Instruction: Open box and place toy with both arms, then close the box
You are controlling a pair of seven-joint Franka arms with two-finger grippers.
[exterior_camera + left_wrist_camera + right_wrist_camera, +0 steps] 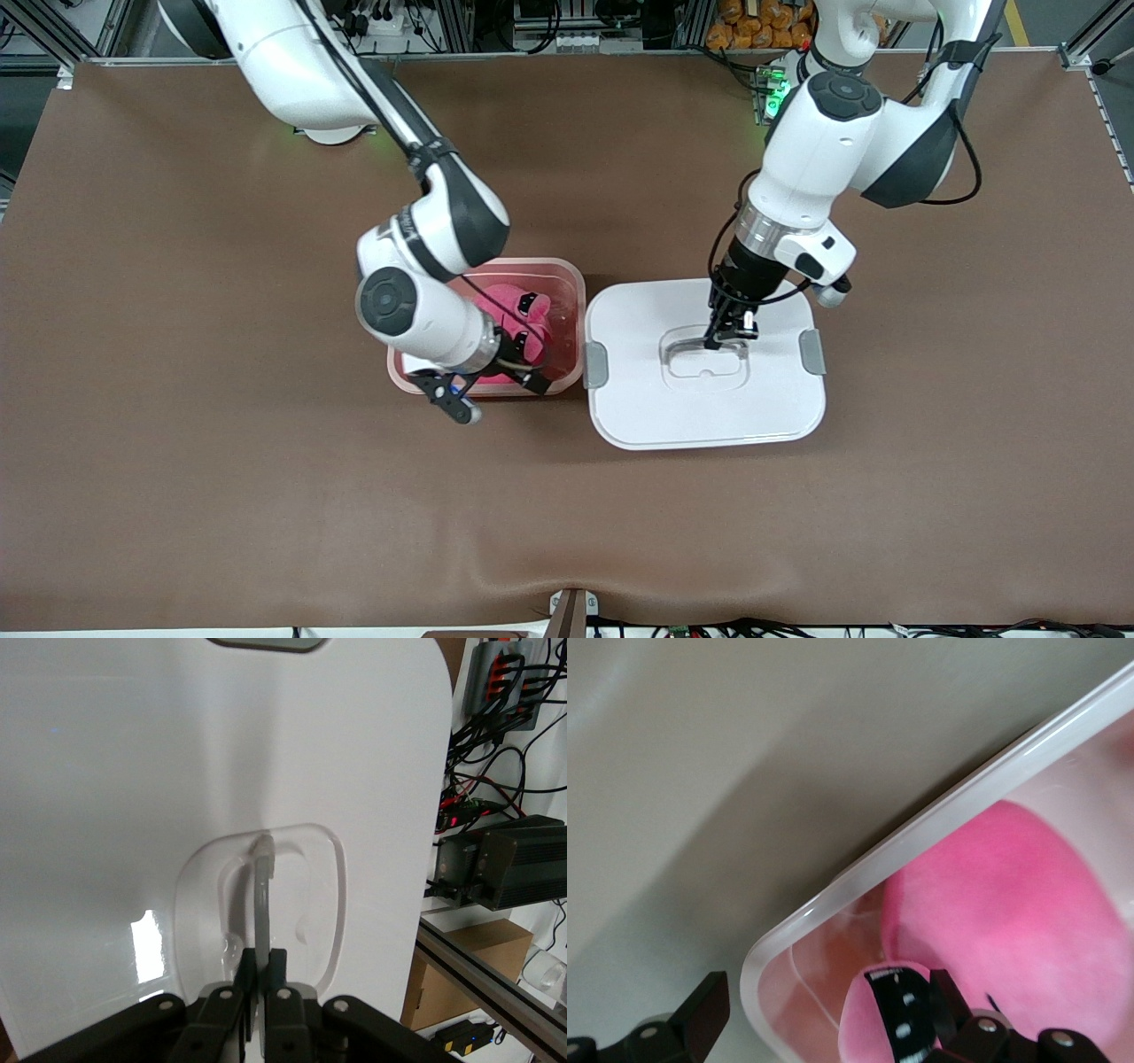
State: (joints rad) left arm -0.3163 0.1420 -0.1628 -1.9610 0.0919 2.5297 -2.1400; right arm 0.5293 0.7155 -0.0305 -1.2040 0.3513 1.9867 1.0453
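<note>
The translucent pink box (532, 263) stands open mid-table, with the hot-pink toy (518, 321) lying inside it. Its white lid (691, 408) is held up off the table beside it, toward the left arm's end. My left gripper (731, 335) is shut on the lid's raised clear handle (262, 895), pinching it between the jaws (263, 970). My right gripper (496, 390) is open and straddles the box's wall nearest the front camera. One finger (700, 1010) is outside the rim (921, 828), the other inside by the toy (1010, 921), not gripping it.
Grey clips (595, 365) (811, 352) sit at the lid's two ends. The brown mat (221, 399) covers the table and has a wrinkle near its front edge (532, 567). Cables and equipment (496, 859) stand off the table past the lid.
</note>
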